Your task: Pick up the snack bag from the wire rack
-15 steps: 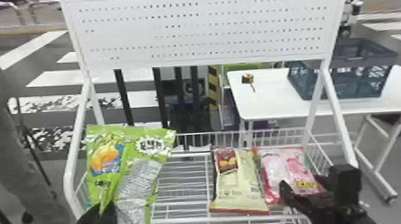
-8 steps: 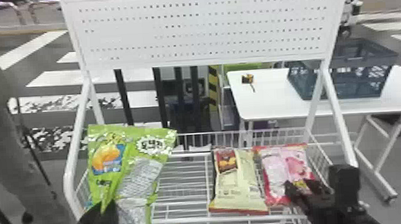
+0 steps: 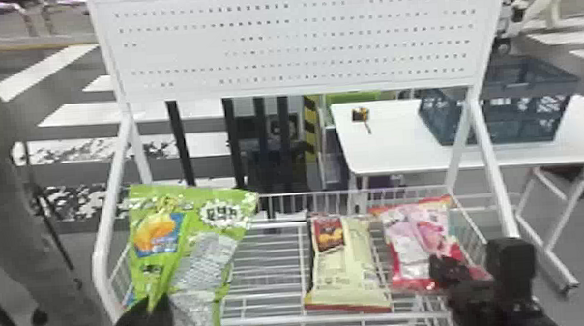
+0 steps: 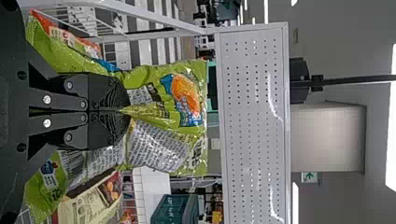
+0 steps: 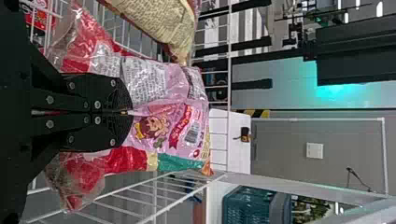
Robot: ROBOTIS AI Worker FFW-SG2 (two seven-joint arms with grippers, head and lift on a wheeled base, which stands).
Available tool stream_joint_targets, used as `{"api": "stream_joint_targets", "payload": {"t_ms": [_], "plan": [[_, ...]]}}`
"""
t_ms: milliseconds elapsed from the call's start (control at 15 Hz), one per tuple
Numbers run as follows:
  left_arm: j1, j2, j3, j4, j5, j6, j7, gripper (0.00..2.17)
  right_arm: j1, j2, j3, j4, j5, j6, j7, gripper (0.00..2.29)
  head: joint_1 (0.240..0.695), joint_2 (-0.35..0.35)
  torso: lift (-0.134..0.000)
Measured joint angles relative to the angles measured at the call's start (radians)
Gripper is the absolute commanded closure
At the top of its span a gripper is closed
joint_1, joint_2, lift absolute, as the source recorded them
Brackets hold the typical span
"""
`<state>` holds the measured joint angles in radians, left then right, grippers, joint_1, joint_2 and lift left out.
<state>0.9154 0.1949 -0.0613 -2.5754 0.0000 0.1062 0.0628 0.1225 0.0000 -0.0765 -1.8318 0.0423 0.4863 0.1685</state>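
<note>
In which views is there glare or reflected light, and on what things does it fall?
Left wrist view: white glare streaks on the perforated panel, small glints on the green snack bag; right wrist view: shiny highlights on the pink snack bag, turquoise glow beside a dark structure; head view: panel fairly evenly lit, without such streaks.

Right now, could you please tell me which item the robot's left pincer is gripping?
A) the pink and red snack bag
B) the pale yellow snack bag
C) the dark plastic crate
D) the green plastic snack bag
D: the black left pincer is closed on a fold of the green plastic snack bag.
</note>
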Motion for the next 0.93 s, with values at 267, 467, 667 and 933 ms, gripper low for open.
{"api": "stream_joint_targets", "payload": {"t_ms": [267, 467, 667, 933], "plan": [[0.0, 0.0, -0.002, 0.0, 0.0, -0.001, 0.0, 1.76, 0.113, 0.0, 0.038, -0.222, -0.04, -0.022, 0.002, 2.25, 0.499, 0.0, 0.0], [-0.001, 0.001, -0.003, 0.001, 0.0, -0.002, 0.003, 1.76, 0.258, 0.0, 0.073, -0.424, -0.048, -0.028, 0.007, 2.25, 0.499, 0.0, 0.0], [-0.001, 0.006, 0.004, -0.002, 0.001, -0.005, 0.005, 1.76, 0.439, 0.0, 0.065, -0.576, -0.049, -0.07, 0.013, 2.25, 0.499, 0.0, 0.0], [-0.01, 0.008, 0.02, 0.003, 0.014, -0.008, 0.005, 1.75, 0.697, 0.0, -0.005, -0.663, -0.11, -0.288, 0.04, 2.25, 0.499, 0.0, 0.0]]}}
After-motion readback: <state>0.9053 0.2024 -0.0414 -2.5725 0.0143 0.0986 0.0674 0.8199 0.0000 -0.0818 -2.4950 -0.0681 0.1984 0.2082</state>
